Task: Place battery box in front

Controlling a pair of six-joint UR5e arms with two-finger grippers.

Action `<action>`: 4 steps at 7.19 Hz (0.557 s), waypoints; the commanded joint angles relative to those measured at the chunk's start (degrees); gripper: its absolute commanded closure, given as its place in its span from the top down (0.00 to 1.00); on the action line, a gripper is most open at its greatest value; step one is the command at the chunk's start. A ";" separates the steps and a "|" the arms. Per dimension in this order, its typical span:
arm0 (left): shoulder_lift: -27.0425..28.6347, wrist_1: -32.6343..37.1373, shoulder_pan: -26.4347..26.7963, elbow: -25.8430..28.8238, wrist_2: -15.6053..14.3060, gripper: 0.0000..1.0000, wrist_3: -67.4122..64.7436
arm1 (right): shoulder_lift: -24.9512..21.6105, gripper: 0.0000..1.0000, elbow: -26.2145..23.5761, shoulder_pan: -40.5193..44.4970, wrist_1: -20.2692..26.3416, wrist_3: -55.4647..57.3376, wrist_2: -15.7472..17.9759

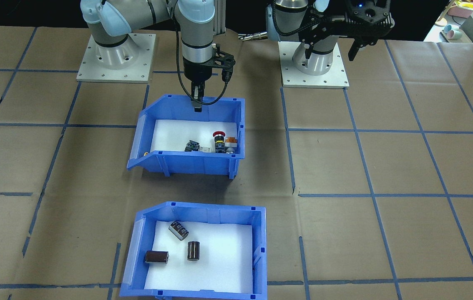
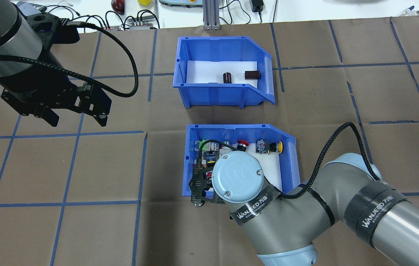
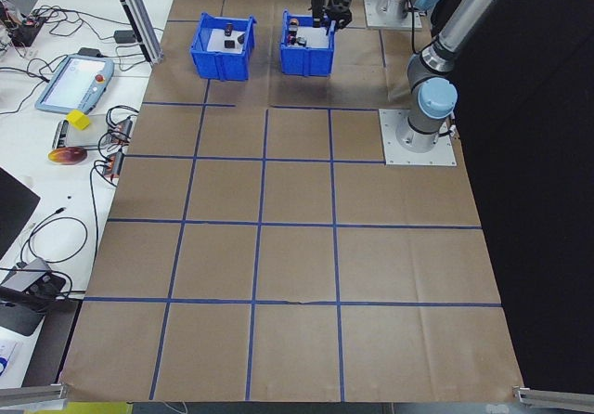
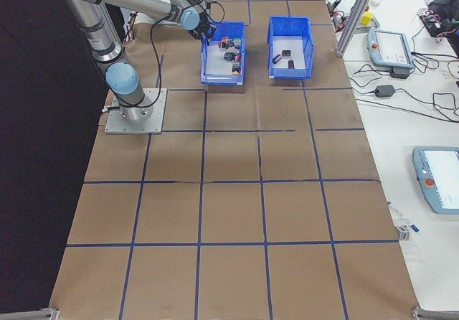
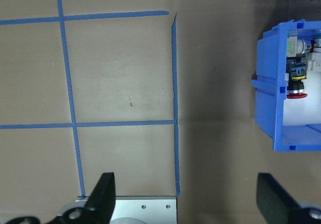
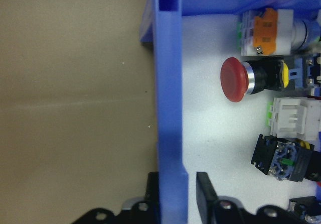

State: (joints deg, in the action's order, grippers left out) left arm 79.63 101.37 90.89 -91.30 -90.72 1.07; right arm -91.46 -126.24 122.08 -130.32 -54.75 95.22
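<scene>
Battery box [image 1: 203, 250] lies apart — right jaws straddle switch bin [image 1: 190, 133] wall.

A table [image 1: 407, 175] covered in brown paper with a grid of blue tape lines [image 1: 370, 183] fills the front-facing view. Two blue bins sit directly on it near the middle. The battery box [image 1: 257, 233] sits at the bottom centre of the frame, the switch bin [image 1: 186, 160] just above it, the two apart. Two metal base plates [image 1: 115, 58] rest on the paper at the top, left and right of centre.
</scene>
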 commanded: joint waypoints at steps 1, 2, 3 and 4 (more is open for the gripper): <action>1.93 -0.82 -0.10 0.42 1.07 0.99 0.51 | -0.91 1.00 0.21 0.00 0.86 -0.53 -0.03; 2.72 -1.52 -0.45 0.34 1.07 0.99 0.60 | -2.74 1.00 0.38 -0.09 2.08 -0.62 -0.03; 3.16 -1.62 -2.54 0.51 2.64 0.99 1.21 | -5.02 1.00 1.43 -0.26 6.53 -0.71 -0.03; 2.99 -1.53 -4.13 0.42 5.00 0.99 1.65 | -7.48 1.00 4.83 -1.31 14.41 -0.71 0.06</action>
State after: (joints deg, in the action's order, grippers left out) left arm 82.48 99.91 88.65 -90.87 -88.00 2.18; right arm -96.11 -124.34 121.63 -123.44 -55.40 95.20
